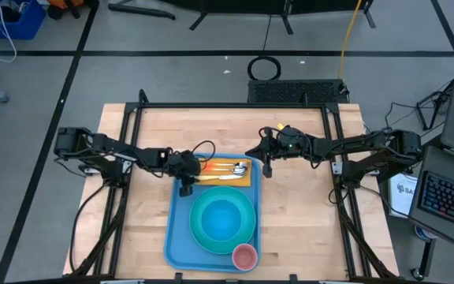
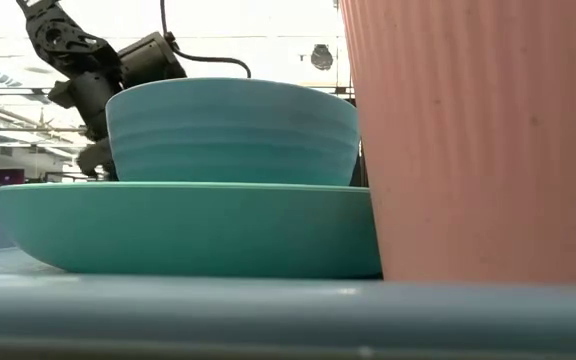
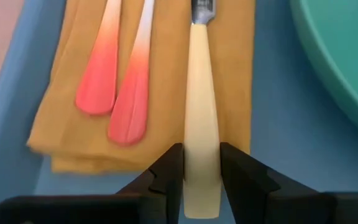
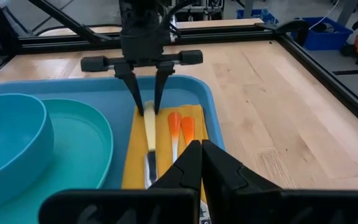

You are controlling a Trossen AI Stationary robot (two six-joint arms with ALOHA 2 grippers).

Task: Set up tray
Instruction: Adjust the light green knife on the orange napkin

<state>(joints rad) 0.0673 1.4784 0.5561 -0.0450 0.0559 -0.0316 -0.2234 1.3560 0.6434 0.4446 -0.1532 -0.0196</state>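
The light-blue tray (image 1: 178, 214) (image 4: 98, 87) lies in the middle of the table. On its far end an orange-yellow napkin (image 1: 243, 181) (image 3: 169, 81) carries two red-handled utensils (image 3: 114, 87) and a cream-handled utensil (image 3: 202, 112). A turquoise plate (image 1: 199, 233) with a blue bowl (image 1: 223, 214) in it sits on the tray, and a pink cup (image 1: 245, 255) stands at the tray's near right corner. My left gripper (image 1: 195, 170) (image 3: 202, 168) (image 4: 149, 109) is shut on the cream handle. My right gripper (image 1: 257, 155) (image 4: 199, 149) hangs shut over the tray's far right corner, touching nothing. My left gripper pinches the cream-handled utensil by its handle, near the free end (image 3: 202, 186), between the two fingers (image 3: 171, 169). The fingers come from above, pointing down, one on each long side of the handle. The utensil lies flat on the napkin (image 4: 135, 155).
Bare wooden table (image 1: 306, 221) lies left and right of the tray inside a black frame (image 1: 235, 105). In the low view the pink cup (image 2: 478, 140), the bowl (image 2: 233, 130) and the plate (image 2: 188, 230) fill the foreground, and the left arm (image 2: 88, 60) shows behind them.
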